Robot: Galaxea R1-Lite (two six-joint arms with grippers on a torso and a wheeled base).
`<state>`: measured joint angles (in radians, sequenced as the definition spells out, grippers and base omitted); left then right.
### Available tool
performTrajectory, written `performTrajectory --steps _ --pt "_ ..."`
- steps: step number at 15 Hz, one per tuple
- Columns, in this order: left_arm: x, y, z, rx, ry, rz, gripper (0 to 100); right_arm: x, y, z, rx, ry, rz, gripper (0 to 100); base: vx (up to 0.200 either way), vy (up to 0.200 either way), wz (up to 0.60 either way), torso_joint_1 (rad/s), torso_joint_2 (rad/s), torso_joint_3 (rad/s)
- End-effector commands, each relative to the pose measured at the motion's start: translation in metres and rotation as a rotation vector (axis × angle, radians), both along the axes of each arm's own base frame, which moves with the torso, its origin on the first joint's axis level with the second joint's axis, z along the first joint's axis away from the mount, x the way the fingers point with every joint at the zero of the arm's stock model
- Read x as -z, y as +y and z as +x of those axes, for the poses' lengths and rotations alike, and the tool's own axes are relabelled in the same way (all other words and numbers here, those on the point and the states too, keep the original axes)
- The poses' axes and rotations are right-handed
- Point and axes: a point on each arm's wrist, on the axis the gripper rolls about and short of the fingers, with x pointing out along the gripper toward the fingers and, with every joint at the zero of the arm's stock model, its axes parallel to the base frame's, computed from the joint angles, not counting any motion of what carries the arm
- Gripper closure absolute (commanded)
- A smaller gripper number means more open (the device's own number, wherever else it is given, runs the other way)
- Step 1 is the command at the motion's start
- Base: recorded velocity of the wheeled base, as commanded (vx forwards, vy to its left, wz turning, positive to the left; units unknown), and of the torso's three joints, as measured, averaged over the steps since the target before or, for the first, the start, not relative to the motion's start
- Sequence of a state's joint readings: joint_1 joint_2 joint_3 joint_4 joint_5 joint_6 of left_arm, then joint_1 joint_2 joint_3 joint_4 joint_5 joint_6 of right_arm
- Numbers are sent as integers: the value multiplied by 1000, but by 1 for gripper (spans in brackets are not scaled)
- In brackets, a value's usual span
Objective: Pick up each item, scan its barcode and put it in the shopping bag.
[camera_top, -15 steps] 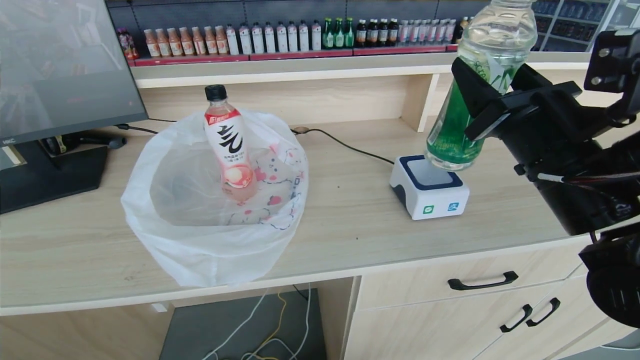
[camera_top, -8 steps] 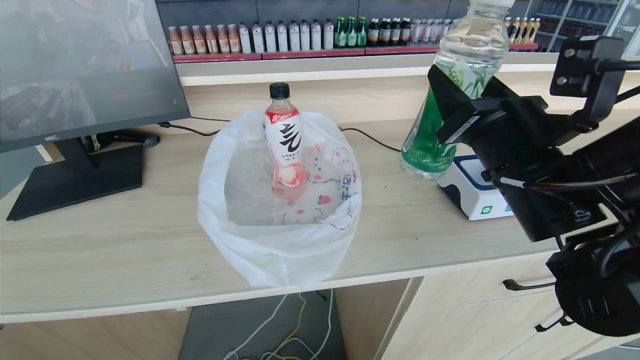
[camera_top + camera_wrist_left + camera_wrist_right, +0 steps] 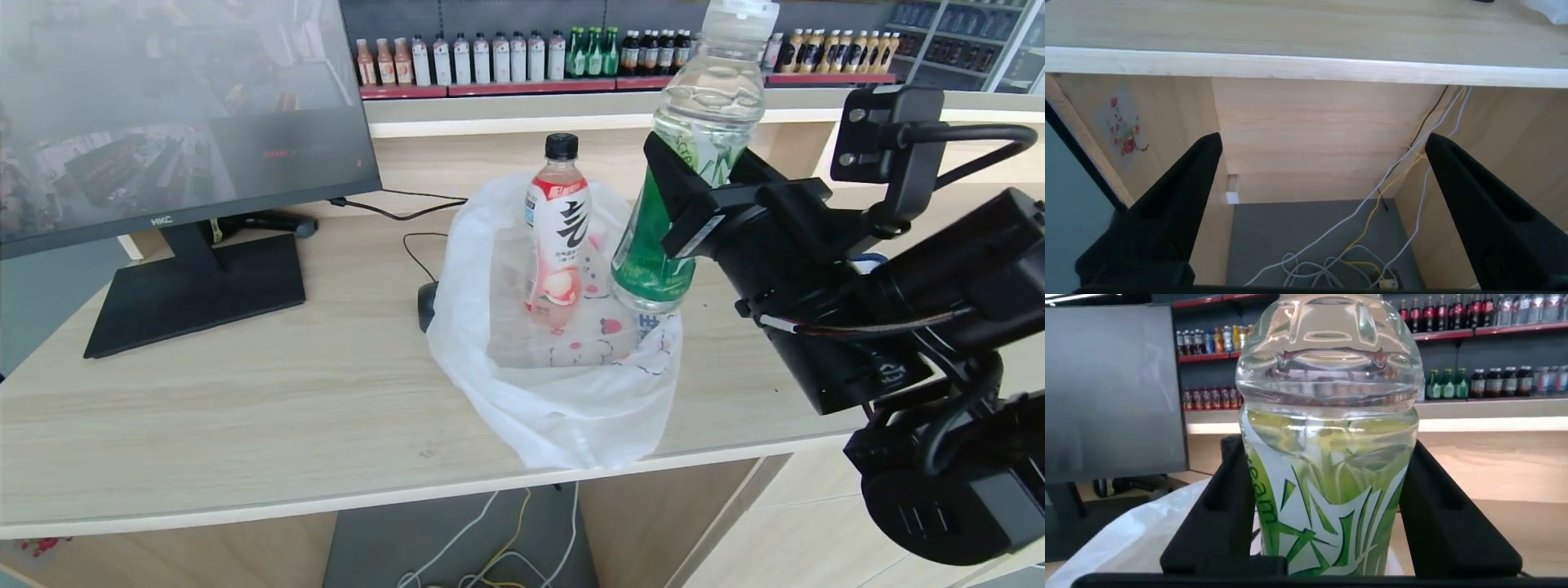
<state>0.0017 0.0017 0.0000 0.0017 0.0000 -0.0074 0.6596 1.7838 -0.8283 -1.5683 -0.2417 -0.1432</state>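
My right gripper [image 3: 678, 204] is shut on a green-labelled clear bottle [image 3: 710, 98], held upright and slightly tilted. Its base hangs just over the right rim of the white plastic shopping bag [image 3: 563, 400]. A pink bottle [image 3: 559, 233] with a black cap stands upright inside the bag. In the right wrist view the green bottle [image 3: 1327, 482] sits between both black fingers [image 3: 1221, 514], with the bag [image 3: 1151, 531] below it. My left gripper [image 3: 1323, 212] is open with nothing in it, low beneath the counter's front edge [image 3: 1290, 61].
A monitor [image 3: 163, 114] on a black stand occupies the counter's left. A small dark mouse [image 3: 426, 304] lies against the bag's left side. A raised ledge and shelves of bottles [image 3: 522, 57] run along the back. Cables [image 3: 1372, 245] hang under the counter.
The head camera has turned left, shifting the whole scene right. My right gripper has carried the green bottle leftward from above the white scanner to the bag's right rim.
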Motion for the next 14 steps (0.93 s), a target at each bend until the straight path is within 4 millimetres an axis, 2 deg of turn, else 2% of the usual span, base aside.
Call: performTrajectory --steps 1,4,12,14 --pt "0 0 0 2 0 1 0 5 3 3 1 11 -8 100 0 0 0 0 0 0" --pt "0 0 0 2 0 1 0 12 7 7 -10 26 -28 100 0 0 0 0 0 0" --pt "0 0 0 0 0 1 0 39 25 31 -22 74 -73 100 0 0 0 0 0 0" --pt "0 0 0 0 0 1 0 40 21 38 -3 73 -73 100 0 0 0 0 0 0"
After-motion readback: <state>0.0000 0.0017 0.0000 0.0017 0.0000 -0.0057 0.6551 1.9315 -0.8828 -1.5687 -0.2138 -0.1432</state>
